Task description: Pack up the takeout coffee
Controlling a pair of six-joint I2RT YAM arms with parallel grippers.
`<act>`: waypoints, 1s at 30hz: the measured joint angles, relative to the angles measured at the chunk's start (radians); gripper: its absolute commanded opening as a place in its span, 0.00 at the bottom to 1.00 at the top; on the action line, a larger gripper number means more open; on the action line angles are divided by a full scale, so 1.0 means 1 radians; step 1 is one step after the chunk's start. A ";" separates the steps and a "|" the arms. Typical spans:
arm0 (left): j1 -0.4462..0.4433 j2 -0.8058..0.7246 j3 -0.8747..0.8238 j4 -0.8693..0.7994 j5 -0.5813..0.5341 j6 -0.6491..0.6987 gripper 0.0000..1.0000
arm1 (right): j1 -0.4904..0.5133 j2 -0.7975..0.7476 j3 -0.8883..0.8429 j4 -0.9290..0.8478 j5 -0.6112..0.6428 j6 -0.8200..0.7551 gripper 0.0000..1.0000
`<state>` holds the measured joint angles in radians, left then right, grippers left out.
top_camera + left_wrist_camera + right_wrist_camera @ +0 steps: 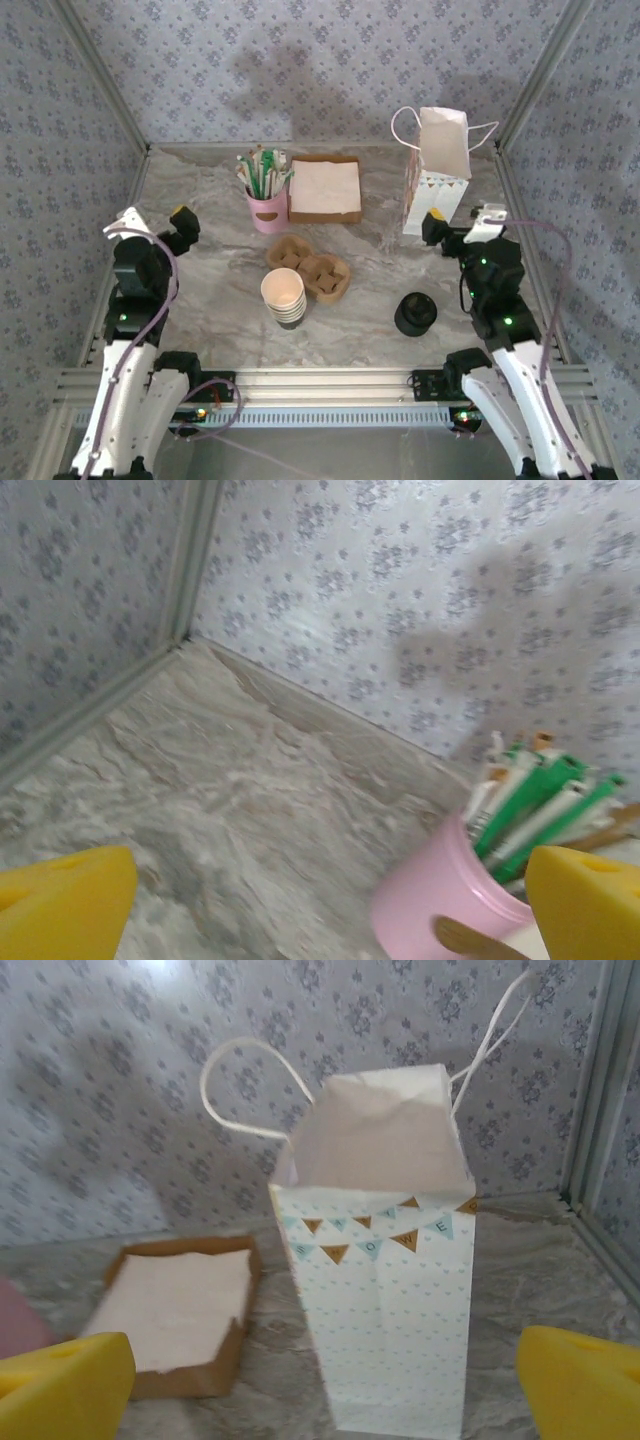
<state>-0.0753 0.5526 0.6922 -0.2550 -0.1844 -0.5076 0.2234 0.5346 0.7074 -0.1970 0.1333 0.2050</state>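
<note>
Left fingers point(62, 905) stood released and empty, a pink cup point(430, 905) ahead by the right-hand one. Right fingers point(62, 1385) were likewise released, a paper bag point(385, 1310) upright ahead between them.

Your left wrist view is soft all over. The left fingertips point(60, 905) run off its bottom corners, and the pink cup point(410, 910) at lower right is cut by the bottom edge. The green and white sticks point(530, 800) in it are too blurred to name. In the right wrist view the right fingertips point(65, 1385) also leave the bottom corners. One covers a corner of the napkin tray point(190, 1375), and the paper bag point(385, 1300) just keeps its base above the bottom edge. From above, the black round thing point(415, 315) at lower right is too small for you to identify.
</note>
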 measured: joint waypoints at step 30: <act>0.001 -0.082 0.073 -0.618 0.760 -0.279 0.78 | 0.495 0.613 0.690 -0.715 -0.320 0.251 0.65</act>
<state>-0.0742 0.4709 0.7650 -0.8734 0.5755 -0.7864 0.7185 1.1481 1.3972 -0.9123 -0.1864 0.4564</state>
